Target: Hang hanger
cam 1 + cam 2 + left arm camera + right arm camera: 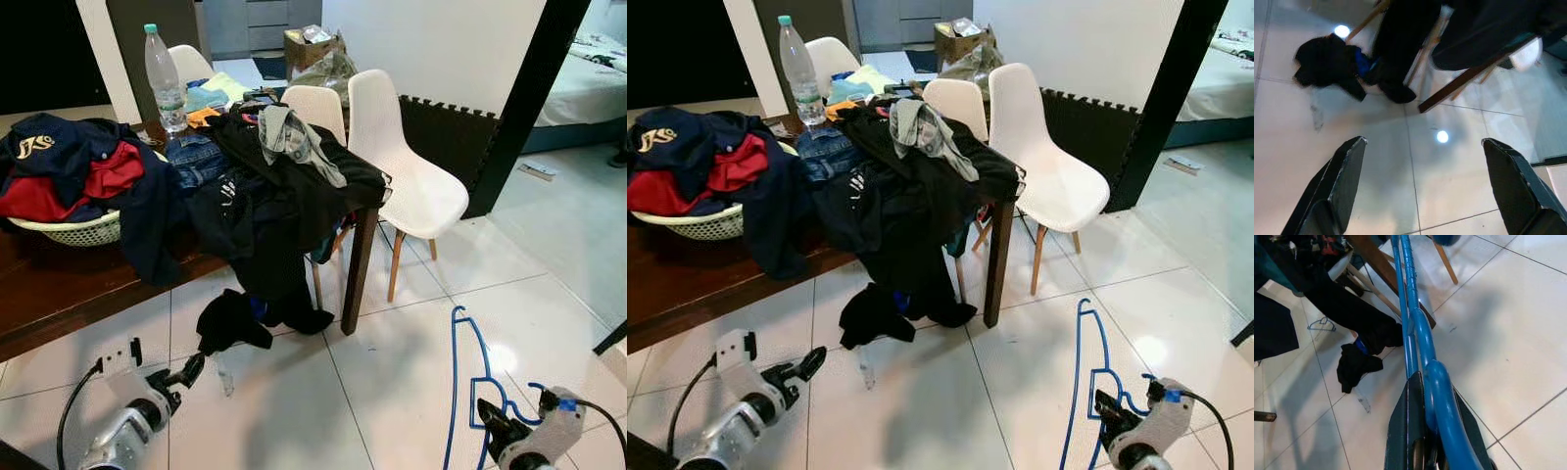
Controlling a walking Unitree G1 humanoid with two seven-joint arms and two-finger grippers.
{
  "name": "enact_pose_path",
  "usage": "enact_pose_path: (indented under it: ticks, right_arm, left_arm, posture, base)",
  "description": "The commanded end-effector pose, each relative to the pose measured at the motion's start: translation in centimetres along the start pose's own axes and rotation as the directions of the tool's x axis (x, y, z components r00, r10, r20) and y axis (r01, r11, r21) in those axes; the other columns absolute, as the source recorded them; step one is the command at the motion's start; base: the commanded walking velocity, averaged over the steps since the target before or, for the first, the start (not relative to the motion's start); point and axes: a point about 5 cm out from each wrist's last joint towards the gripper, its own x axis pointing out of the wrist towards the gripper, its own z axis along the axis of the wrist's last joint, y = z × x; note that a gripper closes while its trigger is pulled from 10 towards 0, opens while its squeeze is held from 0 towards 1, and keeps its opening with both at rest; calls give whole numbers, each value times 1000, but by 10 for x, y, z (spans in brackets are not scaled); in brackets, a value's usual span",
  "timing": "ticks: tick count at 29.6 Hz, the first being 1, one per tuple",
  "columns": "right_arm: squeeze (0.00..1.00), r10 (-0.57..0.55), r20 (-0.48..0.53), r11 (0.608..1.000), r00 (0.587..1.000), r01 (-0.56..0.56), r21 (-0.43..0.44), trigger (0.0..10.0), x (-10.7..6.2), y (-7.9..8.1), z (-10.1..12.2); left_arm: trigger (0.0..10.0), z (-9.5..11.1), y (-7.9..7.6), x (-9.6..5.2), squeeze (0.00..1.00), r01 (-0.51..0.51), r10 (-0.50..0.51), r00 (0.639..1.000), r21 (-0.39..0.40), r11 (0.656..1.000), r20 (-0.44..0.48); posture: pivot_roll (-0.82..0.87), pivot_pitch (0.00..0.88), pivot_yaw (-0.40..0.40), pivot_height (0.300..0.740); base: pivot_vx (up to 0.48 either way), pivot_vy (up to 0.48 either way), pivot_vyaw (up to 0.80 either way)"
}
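Note:
A blue plastic hanger point(472, 372) stands up from my right gripper point(490, 419) at the lower right, above the white tiles. In the right wrist view the two black fingers point(1408, 426) are shut on the blue hanger point(1422, 347), whose bars run away from the camera. My left gripper point(186, 372) hangs low at the lower left, over the floor in front of the table. Its fingers point(1334, 183) stand wide apart with nothing between them.
A dark wooden table point(59, 284) carries a heap of dark clothes point(265, 186), a laundry basket point(73, 230) and a water bottle point(164, 78). A black garment point(235, 318) lies on the tiles by the table leg. White chairs point(407, 166) stand behind. A second small hanger point(1322, 324) lies on the floor.

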Motion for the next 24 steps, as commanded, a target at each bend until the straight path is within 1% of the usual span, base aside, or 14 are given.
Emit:
enact_pose_path:
  ticks: [1,3,8,9,24]
  right_arm:
    - [0,3,4,1000,1000,-3,9,10000,-2,0,-2]
    - [0,5,7,1000,1000,-5,11,10000,-6,-1,-2]
    - [0,9,0,1000,1000,-9,15,10000,-8,-2,-4]
    - [0,13,-5,1000,1000,-13,16,10000,-10,-2,-4]
    - [0,16,-12,1000,1000,-16,15,10000,-13,-4,-2]
  left_arm:
    - [10000,-4,-3,-1,0,18,-18,1000,13,1000,-20]
    - [10000,-3,-7,-3,0,41,-41,999,21,999,-6]
    - [10000,-2,-12,-4,0,60,-60,998,31,998,0]
    - [10000,-2,-15,-5,0,72,-72,997,36,997,1]
    - [10000,0,-26,-12,0,79,-79,997,35,996,2]
  posture:
    - [71,111,8,740]
    - [68,118,8,740]
    - [70,119,5,740]
    - [70,121,3,740]
    - [71,134,-1,740]
  base:
    - [0,0,0]
    - [0,0,0]
    - [0,0,0]
    - [0,0,0]
    - [0,0,0]
